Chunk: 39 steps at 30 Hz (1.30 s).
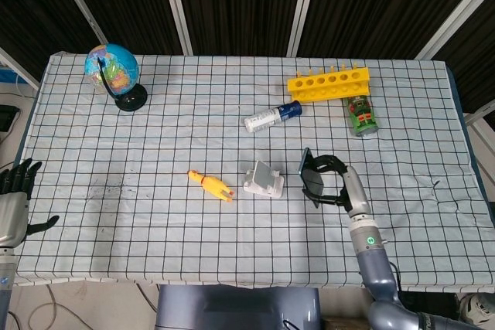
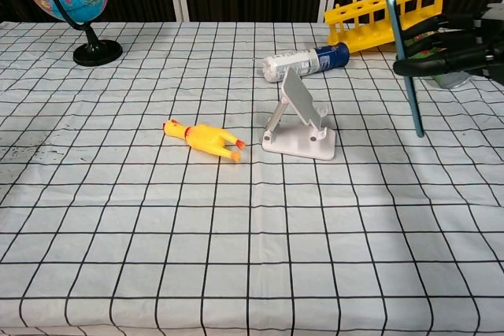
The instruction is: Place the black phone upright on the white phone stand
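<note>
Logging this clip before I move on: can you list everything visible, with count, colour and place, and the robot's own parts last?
phone: 1, black, held upright on edge above the cloth, right of the stand
phone stand: 1, white, centre of the table, nothing on it
rubber chicken: 1, yellow, lying left of the stand
tube: 1, white with blue end, lying behind the stand
test tube rack: 1, yellow, far right
can: 1, green, lying by the rack
globe: 1, blue on black base, far left corner
tablecloth: 1, white with black grid, covers the table
right hand: grips the phone
left hand: at the left table edge, holds nothing, fingers apart
</note>
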Available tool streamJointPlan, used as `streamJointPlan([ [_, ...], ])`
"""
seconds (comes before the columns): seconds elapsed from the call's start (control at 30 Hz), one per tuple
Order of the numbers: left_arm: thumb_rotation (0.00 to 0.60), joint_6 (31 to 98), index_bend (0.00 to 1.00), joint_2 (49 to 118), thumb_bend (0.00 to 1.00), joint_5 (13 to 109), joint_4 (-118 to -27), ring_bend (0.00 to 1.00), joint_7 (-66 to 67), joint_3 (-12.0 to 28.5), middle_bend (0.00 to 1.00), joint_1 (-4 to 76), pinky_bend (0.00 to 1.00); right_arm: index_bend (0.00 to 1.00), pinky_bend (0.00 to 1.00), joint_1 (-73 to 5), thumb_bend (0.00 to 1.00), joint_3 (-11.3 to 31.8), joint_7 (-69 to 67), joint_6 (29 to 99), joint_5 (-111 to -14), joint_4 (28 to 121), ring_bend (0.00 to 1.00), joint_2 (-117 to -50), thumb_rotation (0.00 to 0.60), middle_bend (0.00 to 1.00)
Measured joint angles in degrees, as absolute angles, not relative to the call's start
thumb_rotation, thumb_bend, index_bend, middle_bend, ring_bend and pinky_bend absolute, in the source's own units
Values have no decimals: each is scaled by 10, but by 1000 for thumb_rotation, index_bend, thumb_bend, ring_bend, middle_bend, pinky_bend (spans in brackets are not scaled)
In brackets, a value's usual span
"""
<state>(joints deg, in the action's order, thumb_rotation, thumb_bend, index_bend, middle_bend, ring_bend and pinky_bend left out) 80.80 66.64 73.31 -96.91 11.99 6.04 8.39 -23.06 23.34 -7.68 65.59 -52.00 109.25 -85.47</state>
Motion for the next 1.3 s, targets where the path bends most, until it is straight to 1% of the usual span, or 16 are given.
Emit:
streamJointPlan([
  [0.4,600,799,0,659,0,728,-973,0,106,61,0,85,0,729,159,-286,410,249,-93,664,-551,1025,585,-953,600,703],
  [0.6,600,793,0,656,0,725,-976,0,102,61,0,86,0,729,159,-303,410,256,-92,677,-560,995,584,-986,600,704],
  [0.9,600,786,0,651,0,722,-978,0,94,61,0,87,0,728,159,-320,410,252,-101,678,-576,944,583,-1019,600,704],
  [1.3,600,781,0,647,0,717,-981,0,89,61,0,88,0,729,159,-321,410,247,-135,678,-592,913,583,-1044,600,703],
])
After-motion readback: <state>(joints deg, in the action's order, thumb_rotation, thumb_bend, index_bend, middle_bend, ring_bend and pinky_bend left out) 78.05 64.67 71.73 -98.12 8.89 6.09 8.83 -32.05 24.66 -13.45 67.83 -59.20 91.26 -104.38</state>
